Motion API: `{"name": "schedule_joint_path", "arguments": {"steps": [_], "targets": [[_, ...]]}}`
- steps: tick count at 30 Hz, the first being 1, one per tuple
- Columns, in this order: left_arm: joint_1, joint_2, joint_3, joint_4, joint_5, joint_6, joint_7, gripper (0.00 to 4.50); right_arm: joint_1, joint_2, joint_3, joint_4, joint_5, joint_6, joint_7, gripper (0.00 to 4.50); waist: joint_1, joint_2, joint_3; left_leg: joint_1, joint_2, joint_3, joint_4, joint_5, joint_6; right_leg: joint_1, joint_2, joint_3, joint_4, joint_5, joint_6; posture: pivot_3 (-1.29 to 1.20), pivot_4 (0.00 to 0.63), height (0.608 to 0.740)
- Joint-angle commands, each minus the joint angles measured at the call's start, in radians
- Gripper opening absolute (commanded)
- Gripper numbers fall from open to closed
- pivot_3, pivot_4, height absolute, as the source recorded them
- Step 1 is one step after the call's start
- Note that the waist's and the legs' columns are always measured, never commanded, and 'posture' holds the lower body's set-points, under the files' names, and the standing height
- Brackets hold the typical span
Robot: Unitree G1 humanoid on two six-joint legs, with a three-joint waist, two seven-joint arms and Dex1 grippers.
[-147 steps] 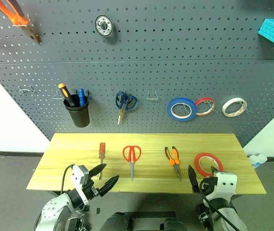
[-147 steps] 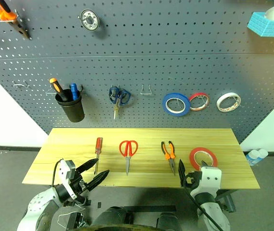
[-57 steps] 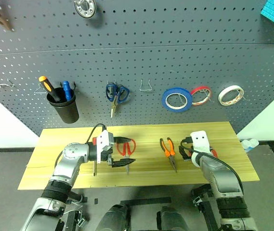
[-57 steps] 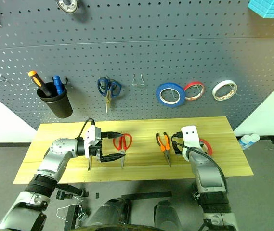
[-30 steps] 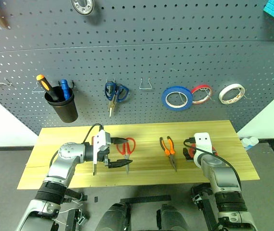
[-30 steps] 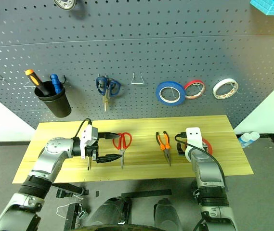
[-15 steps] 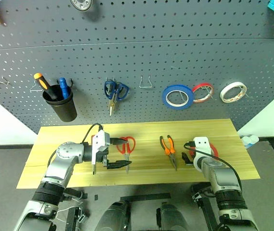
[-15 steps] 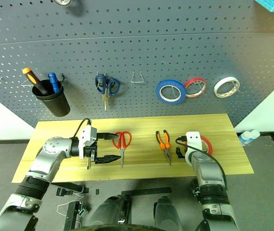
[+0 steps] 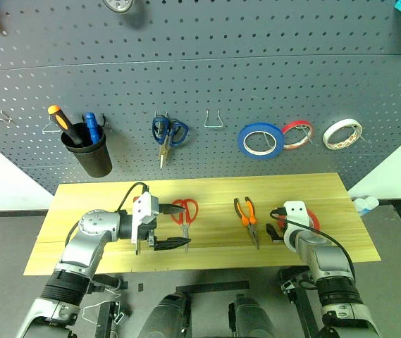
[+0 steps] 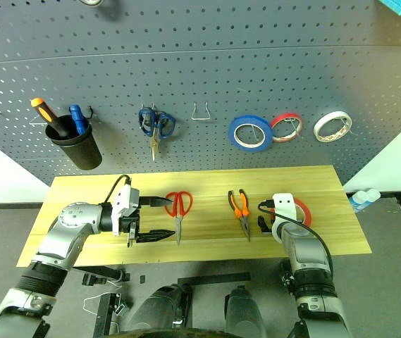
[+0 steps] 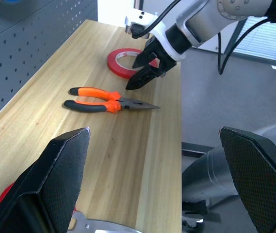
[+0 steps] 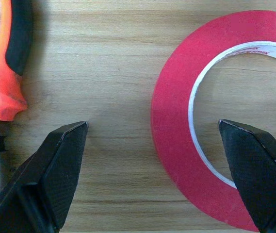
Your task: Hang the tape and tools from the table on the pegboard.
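Large dark grey perforated pegboard [image 9: 207, 70] across the back, hung with a black cup [image 9: 87, 151], blue-handled scissors [image 9: 166, 134], a blue tape roll [image 9: 261, 140], a thin red roll [image 9: 297, 134] and a white roll [image 9: 342, 134]. Below, a rectangular light yellow wood-grain desk [image 9: 207, 190], still carrying all the task items. From left to right on the desk: slim red-handled screwdriver, mostly hidden behind the left tool; red-handled scissors [image 9: 184, 215]; orange-and-black-handled pliers [image 9: 248, 218]; thin wide ring of bright red tape [image 12: 196, 126] lying flat near the right end. Left tool [image 9: 170, 225] spread wide and empty, fingers pointing rightward on either side of the scissors. Right tool [image 11: 145, 70] also released, angled down, straddling the left rim of the red tape ring without gripping.
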State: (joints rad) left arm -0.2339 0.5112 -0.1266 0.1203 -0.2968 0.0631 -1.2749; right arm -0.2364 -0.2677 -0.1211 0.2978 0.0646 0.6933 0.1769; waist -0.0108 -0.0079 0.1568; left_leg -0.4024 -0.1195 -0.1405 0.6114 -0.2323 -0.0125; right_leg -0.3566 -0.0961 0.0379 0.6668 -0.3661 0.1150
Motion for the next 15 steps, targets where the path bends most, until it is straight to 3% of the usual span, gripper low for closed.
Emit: {"name": "schedule_joint_path", "arguments": {"steps": [1, 15], "targets": [[0.007, 0.016, 0.011, -0.051, -0.029, 0.014, -0.001, 4.45, 0.014, -0.019, 0.053, 0.025, -0.028, -0.034, 0.029, 4.50, 0.000, -0.001, 0.001, 0.000, 0.000, 0.000, 0.000, 0.000, 0.000, 0.000, 0.000, 0.000, 0.000, 0.000, 0.000, 0.10, 0.192, 0.740], [0.023, 0.049, 0.016, -0.102, -0.049, 0.049, -0.002, 4.45, 0.020, 0.003, 0.014, 0.073, 0.007, -0.062, 0.040, 4.50, 0.002, -0.004, 0.004, 0.000, 0.000, 0.000, 0.000, 0.000, 0.000, 0.000, 0.000, 0.000, 0.000, 0.000, 0.000, 0.12, 0.192, 0.740]]}}
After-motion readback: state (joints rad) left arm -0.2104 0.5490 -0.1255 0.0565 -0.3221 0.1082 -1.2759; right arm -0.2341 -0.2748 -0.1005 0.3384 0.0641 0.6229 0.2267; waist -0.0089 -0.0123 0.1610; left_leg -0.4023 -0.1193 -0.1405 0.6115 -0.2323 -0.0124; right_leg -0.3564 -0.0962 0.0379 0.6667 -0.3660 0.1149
